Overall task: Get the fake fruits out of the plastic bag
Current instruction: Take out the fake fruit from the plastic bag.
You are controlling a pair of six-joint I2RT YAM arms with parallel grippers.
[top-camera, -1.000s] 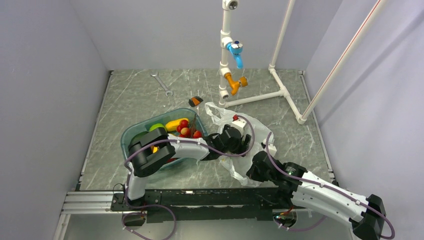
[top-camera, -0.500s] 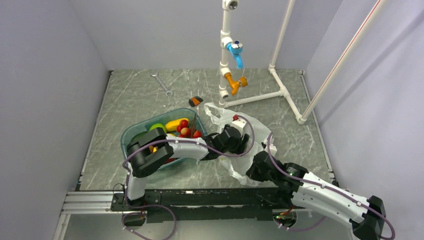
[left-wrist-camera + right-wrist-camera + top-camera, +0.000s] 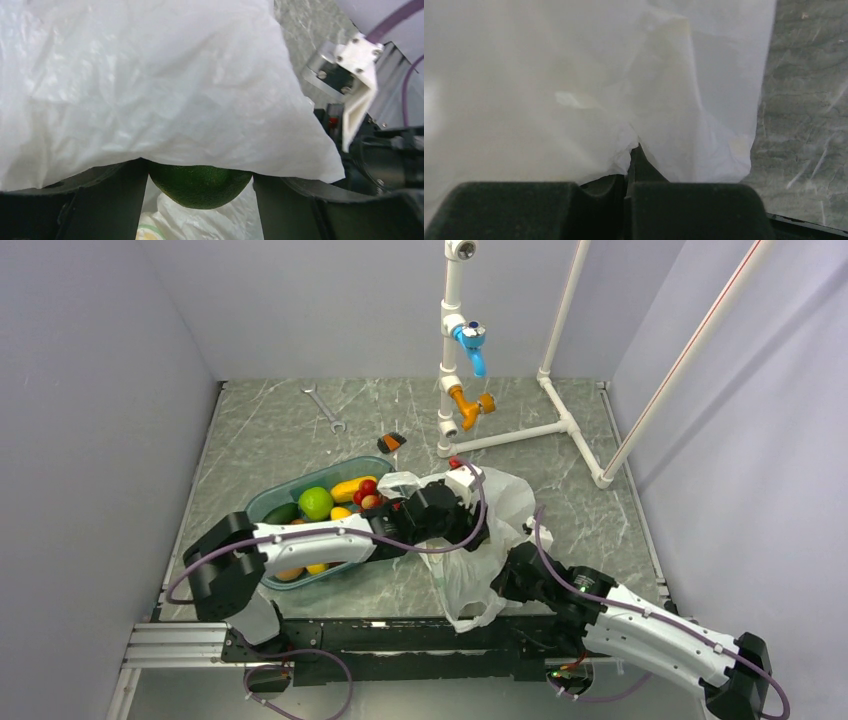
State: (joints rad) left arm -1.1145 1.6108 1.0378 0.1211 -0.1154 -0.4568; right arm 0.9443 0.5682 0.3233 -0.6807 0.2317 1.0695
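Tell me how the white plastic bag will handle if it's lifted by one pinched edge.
Probably floppy: the plastic bag drapes in creases over the left gripper and its dark green fruit. Likely very light: thin and translucent in the right wrist view. It may slip or stretch, since the right gripper pinches only a small fold.

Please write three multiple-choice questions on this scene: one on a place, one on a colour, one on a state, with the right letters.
1. Where is the wrench? A. on the table, beyond the teal tray; B. inside the tray; C. on the floor.
2. Which colour is the fruit in the left tool? A. red; B. yellow; C. green.
3. The right tool is: A. wide open; B. shut on the plastic bag; C. holding the wrench.
Answers: 1 A, it lies on bare marble; 2 C, green skin shows in the left wrist view; 3 B, it pinches a fold of plastic.
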